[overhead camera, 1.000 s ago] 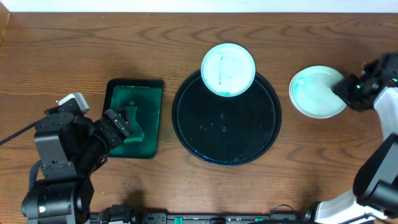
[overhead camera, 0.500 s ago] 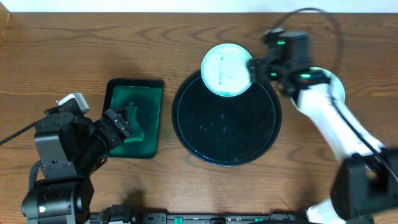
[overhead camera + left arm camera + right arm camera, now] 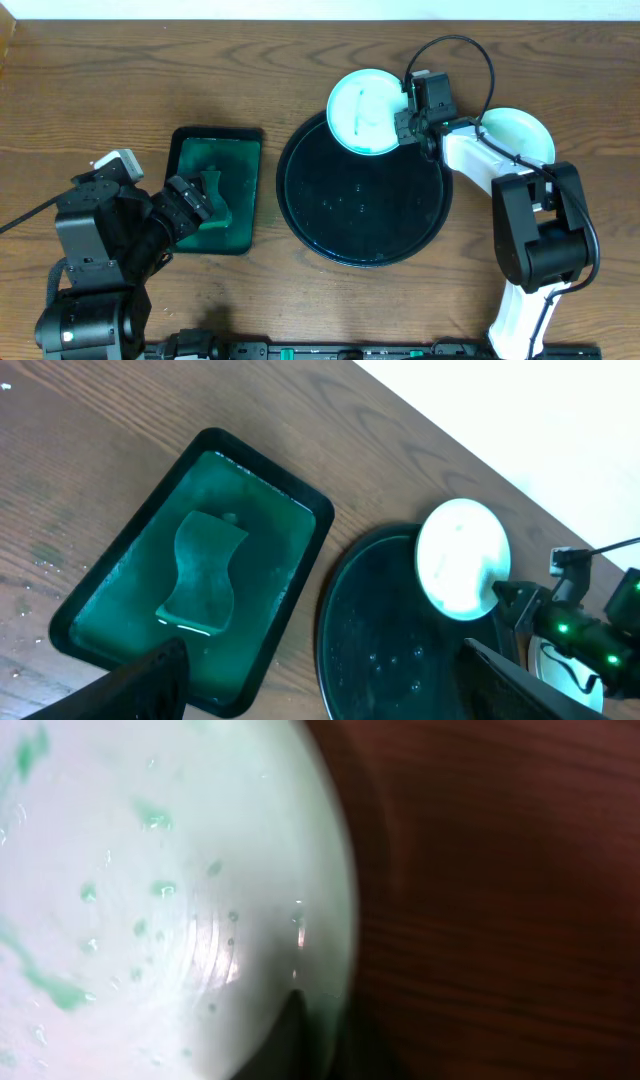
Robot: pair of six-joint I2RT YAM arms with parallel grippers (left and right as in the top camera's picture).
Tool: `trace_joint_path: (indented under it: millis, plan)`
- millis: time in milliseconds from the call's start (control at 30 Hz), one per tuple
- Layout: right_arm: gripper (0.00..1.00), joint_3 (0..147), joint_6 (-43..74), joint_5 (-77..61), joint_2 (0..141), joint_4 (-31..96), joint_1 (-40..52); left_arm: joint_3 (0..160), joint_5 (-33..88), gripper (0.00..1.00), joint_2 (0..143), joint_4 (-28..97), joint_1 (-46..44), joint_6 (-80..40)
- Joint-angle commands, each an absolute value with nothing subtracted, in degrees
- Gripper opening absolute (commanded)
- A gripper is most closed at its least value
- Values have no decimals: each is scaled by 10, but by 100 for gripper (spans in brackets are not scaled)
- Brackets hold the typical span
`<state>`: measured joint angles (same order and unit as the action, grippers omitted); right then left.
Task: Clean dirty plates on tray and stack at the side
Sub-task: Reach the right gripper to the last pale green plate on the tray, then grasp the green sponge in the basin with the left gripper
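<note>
Your right arm (image 3: pixel 470 155) has swung from side plate (image 3: pixel 520 130) over to dirty plate (image 3: pixel 365 108). Dirty plate lies on far rim of tray (image 3: pixel 360 200), green smears showing. Right fingers (image 3: pixel 404 118) sit at its right edge; nearly closed on it. Left fingers (image 3: pixel 150 678) spread wide, empty, above sponge (image 3: pixel 205 575) in rectangular tray (image 3: pixel 300 510). Progress: side plate on table (image 3: pixel 120 70) looks clean; number in that pile unreadable. Left for you, likely: wipe dirty plate, stack it there.

no readable text, labels, brands, numbers or signs on anything in view
</note>
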<state>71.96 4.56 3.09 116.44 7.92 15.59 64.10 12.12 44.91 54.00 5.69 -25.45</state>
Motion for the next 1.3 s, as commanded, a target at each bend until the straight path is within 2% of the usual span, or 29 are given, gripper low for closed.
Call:
trace_joint_path:
  millis: [0, 233, 333, 500, 633, 800, 900, 933, 1000, 1133, 1200, 1267]
  plan:
    - [1, 719, 95, -11, 1143, 113, 154, 641, 126, 84, 450, 542, 59, -251]
    - [1, 719, 102, -12, 1050, 200, 155, 641, 126, 85, 450, 542, 59, -251]
    - [1, 719, 108, -18, 1001, 291, 157, 641, 126, 85, 450, 542, 59, -251]
    - [1, 709, 150, -51, 1009, 401, 171, 641, 126, 85, 450, 542, 59, -251]
    - [1, 674, 195, -51, 1041, 401, 191, 641, 126, 85, 450, 542, 59, -251]
    - [2, 655, 196, -55, 1083, 356, 207, 641, 126, 85, 450, 542, 59, -251]
    - [29, 655, 164, -59, 1097, 335, 206, 641, 127, 85, 450, 542, 59, -251]
    - [34, 655, 153, -61, 1099, 329, 203, 641, 127, 85, 450, 542, 59, -251]
    - [31, 655, 140, -66, 1103, 325, 193, 641, 127, 85, 450, 539, 59, -251]
    - [17, 655, 114, -113, 1114, 325, 174, 640, 126, 85, 456, 537, 59, -251]
    - [5, 655, 111, -125, 1122, 324, 168, 640, 127, 85, 473, 546, 58, -231]
    - [1, 655, 111, -125, 1133, 324, 164, 640, 126, 78, 495, 564, 53, -192]
